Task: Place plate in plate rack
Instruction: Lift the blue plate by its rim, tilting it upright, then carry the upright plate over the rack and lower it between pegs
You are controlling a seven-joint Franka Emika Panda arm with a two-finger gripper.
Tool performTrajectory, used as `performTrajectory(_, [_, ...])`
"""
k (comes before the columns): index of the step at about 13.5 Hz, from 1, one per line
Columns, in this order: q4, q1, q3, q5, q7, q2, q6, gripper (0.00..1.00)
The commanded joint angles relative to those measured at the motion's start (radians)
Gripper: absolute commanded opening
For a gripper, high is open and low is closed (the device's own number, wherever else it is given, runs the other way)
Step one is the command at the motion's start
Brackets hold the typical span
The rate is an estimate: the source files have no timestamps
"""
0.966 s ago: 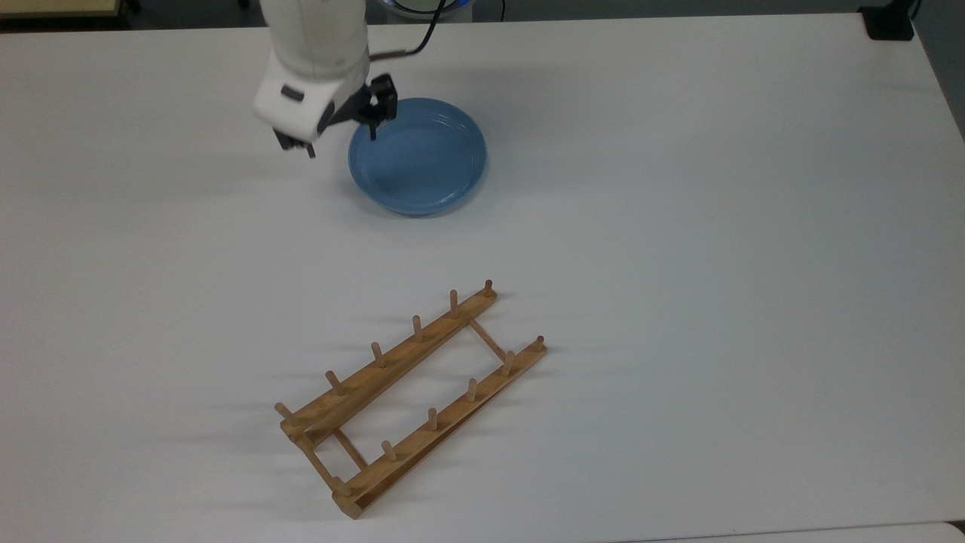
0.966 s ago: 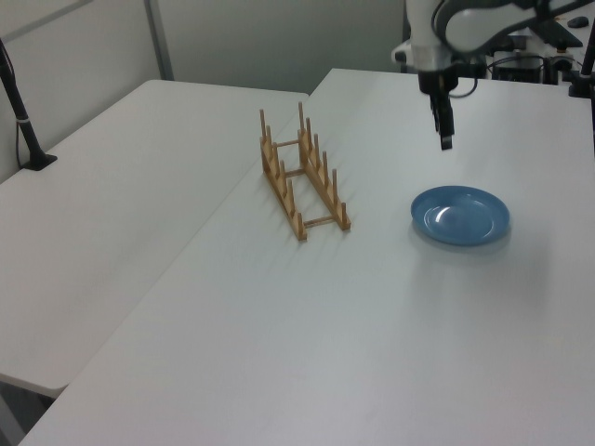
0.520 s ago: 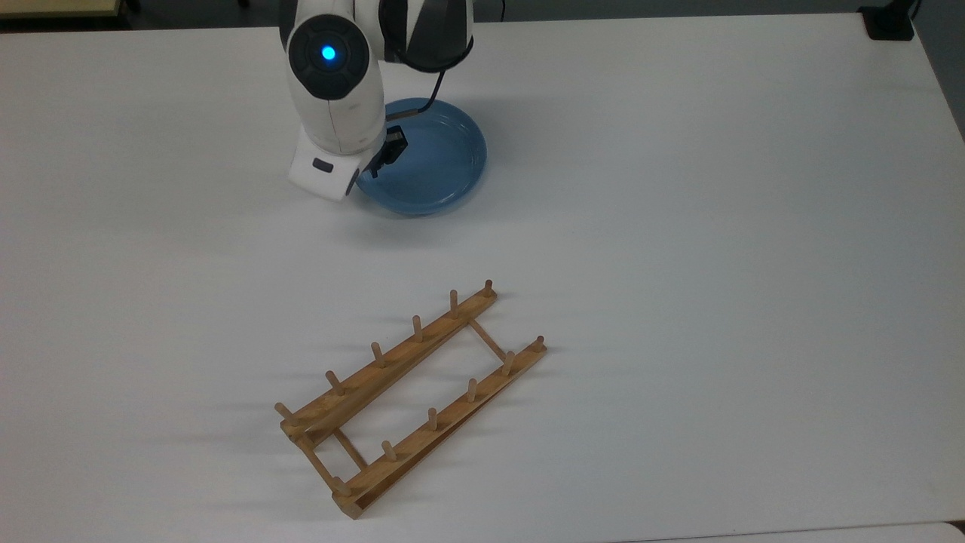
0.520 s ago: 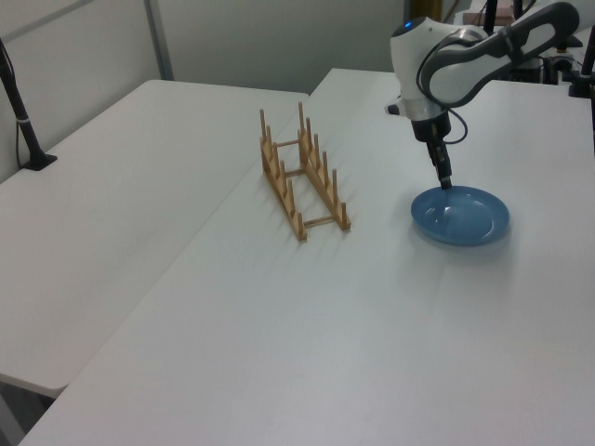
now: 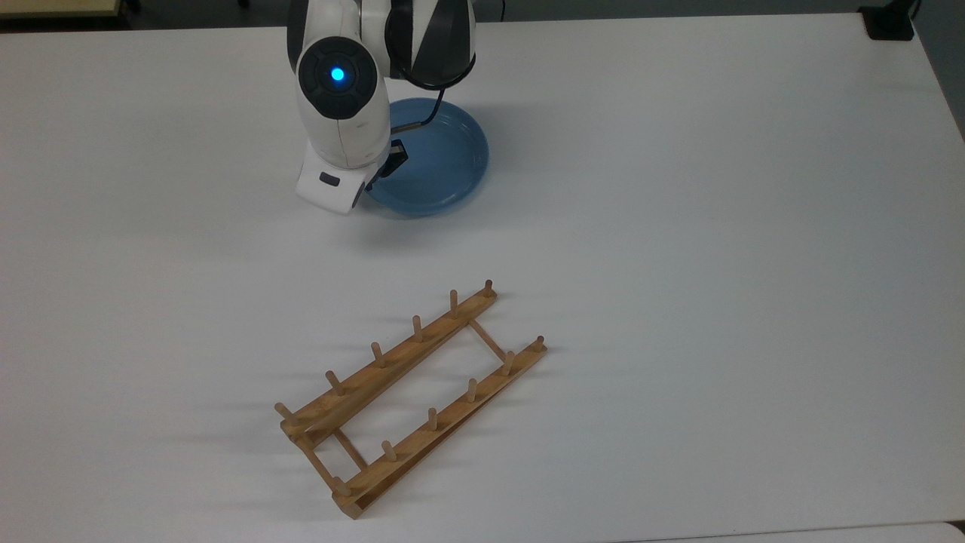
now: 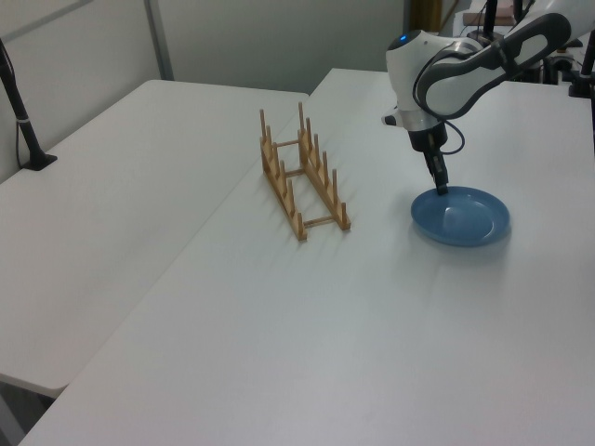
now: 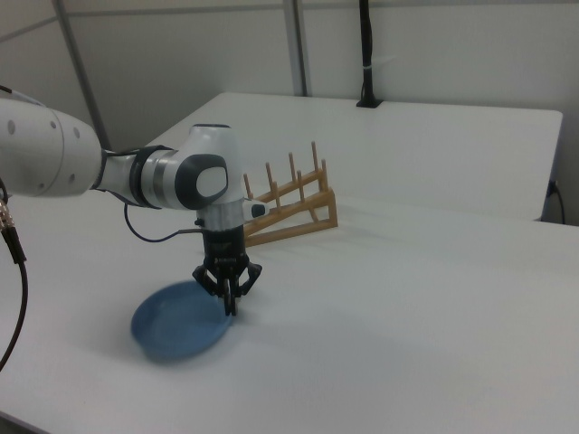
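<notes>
The arm's white wrist hides the near-left part of the light-blue plate [image 5: 441,162] in the top view. The plate lies flat near the white tabletop's [image 5: 716,226] far edge in the top view. The gripper [image 7: 230,305] points down at the plate's rim, fingers pinched on it in the right view. The wooden plate rack [image 5: 411,396] stands well apart, near the front edge. Grey partition walls stand behind.

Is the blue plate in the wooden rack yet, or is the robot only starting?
Only starting. The round light-blue plate lies flat on the white table, apart from the light-brown wooden peg rack, whose slots hold nothing. The gripper is down at the plate's rim, fingers close together. Gripping, lifting, carrying and slotting it between pegs remain.
</notes>
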Motion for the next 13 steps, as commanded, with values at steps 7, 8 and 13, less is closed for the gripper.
performTrajectory(7, [0.261,0.047,0.007,0.046,0.093,-0.083,-0.136,0.00])
performTrajectory(8, [0.297,0.049,0.007,0.066,0.099,-0.086,-0.152,0.00])
performTrajectory(13, [0.463,0.073,0.003,0.056,0.420,-0.077,-0.033,0.00])
